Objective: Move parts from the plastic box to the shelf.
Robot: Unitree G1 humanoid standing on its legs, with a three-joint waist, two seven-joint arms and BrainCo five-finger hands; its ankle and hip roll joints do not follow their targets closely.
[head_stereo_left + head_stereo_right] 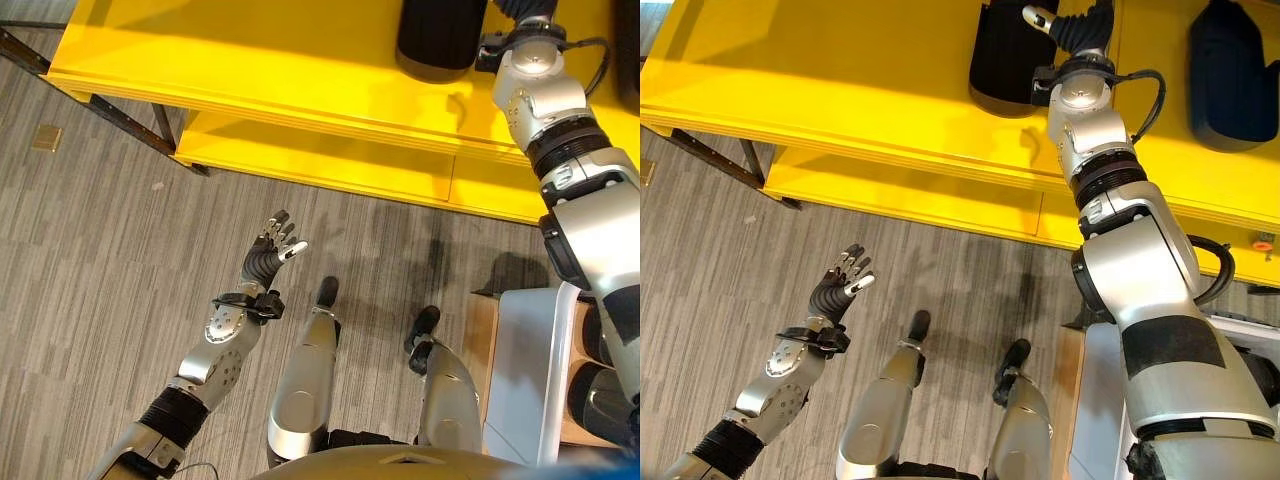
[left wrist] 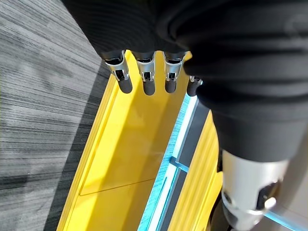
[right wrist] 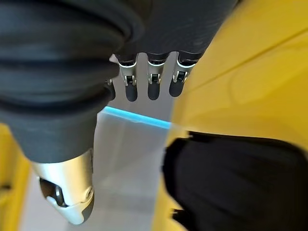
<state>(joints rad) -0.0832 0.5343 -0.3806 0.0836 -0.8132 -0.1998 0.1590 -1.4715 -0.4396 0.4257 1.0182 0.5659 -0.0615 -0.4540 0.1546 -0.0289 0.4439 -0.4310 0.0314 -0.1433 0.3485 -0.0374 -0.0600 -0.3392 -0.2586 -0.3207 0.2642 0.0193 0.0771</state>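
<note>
A black part lies on a middle board of the yellow shelf. A second black part lies further right on the same board. My right hand is stretched out over the shelf just beside the first part. In the right wrist view its fingers are straight and hold nothing, and the black part lies apart from them. The white plastic box stands at the lower right with dark parts in it. My left hand hangs open above the floor with its fingers straight.
The shelf has a lower yellow board and dark metal legs at its left end. Grey striped floor spreads in front of the shelf. The box rests on a wooden surface.
</note>
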